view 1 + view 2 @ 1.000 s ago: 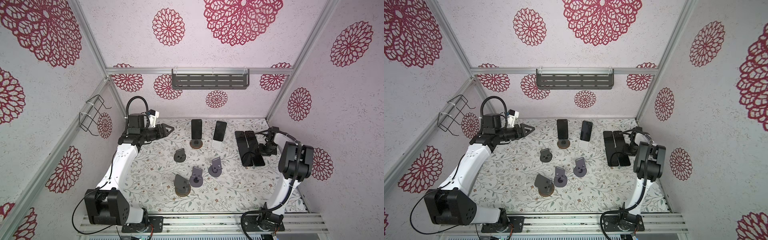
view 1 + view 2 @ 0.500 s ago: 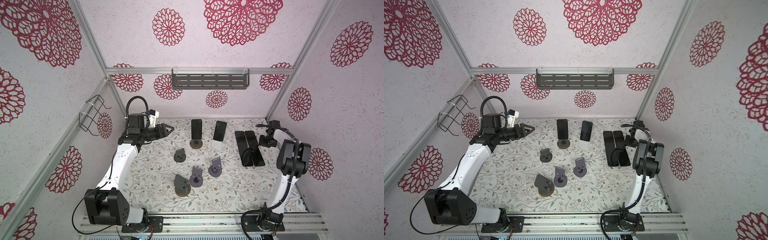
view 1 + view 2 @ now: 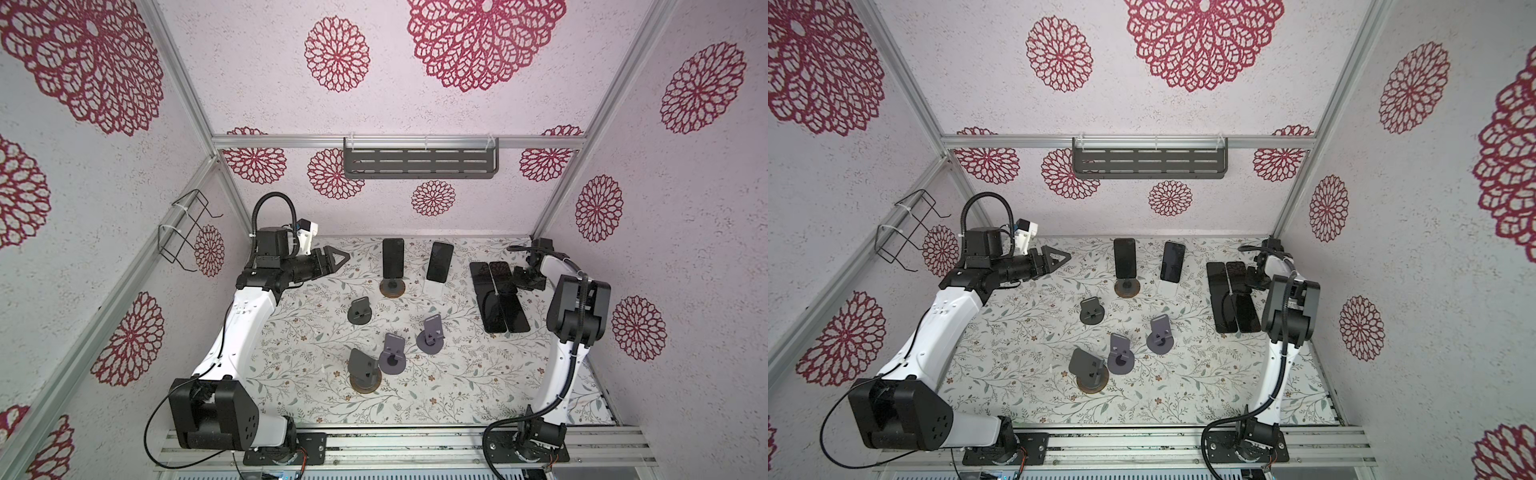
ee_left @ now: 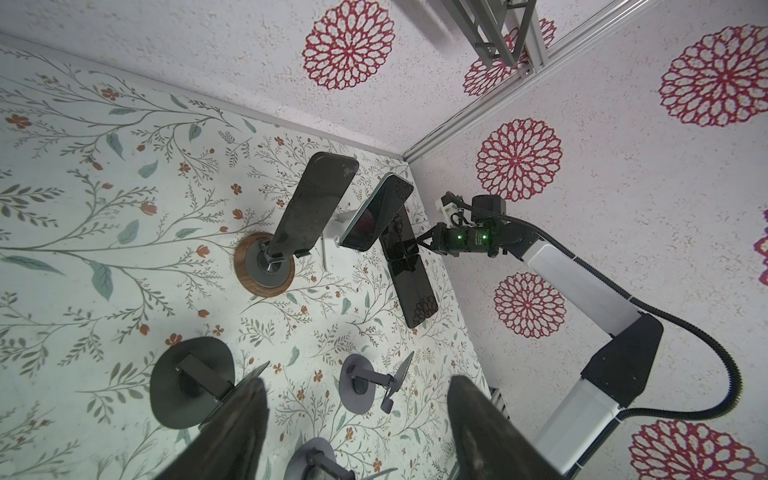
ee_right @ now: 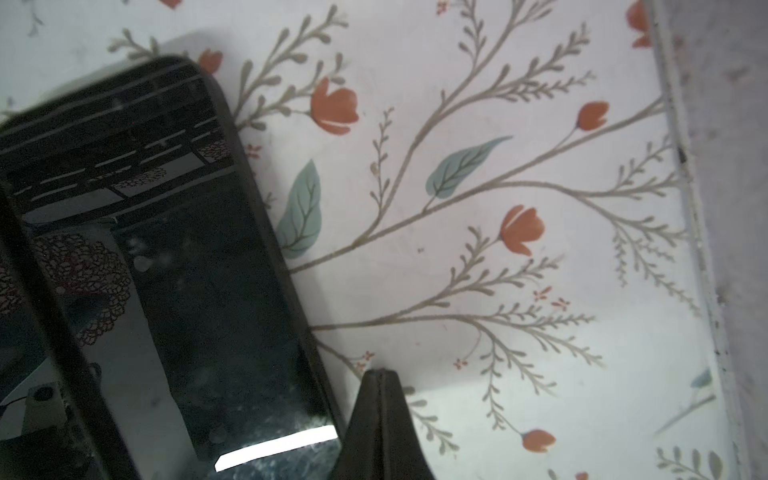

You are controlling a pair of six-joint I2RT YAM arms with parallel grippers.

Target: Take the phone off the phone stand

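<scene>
Two dark phones stand upright near the back wall. One phone (image 3: 392,259) (image 3: 1124,257) (image 4: 313,203) leans on a phone stand with a round wooden base (image 3: 392,288) (image 4: 264,270). The other phone (image 3: 439,262) (image 4: 376,216) rests on a white stand (image 3: 432,286). My left gripper (image 3: 343,258) (image 3: 1061,259) (image 4: 357,399) hovers open and empty, left of the first phone and pointing toward it. My right gripper (image 3: 525,276) (image 5: 380,378) is shut and empty, low beside the phones lying flat (image 3: 498,297) (image 5: 208,270).
Several empty grey stands occupy the middle of the floral mat: (image 3: 360,311), (image 3: 432,332), (image 3: 392,355), and one on a wooden base (image 3: 365,370). A dark shelf (image 3: 419,162) hangs on the back wall and a wire basket (image 3: 187,228) on the left wall.
My left gripper's jaws have opened wider while the arm stayed in place. My right arm has shifted a little toward the back wall beside the flat phones, still shut.
</scene>
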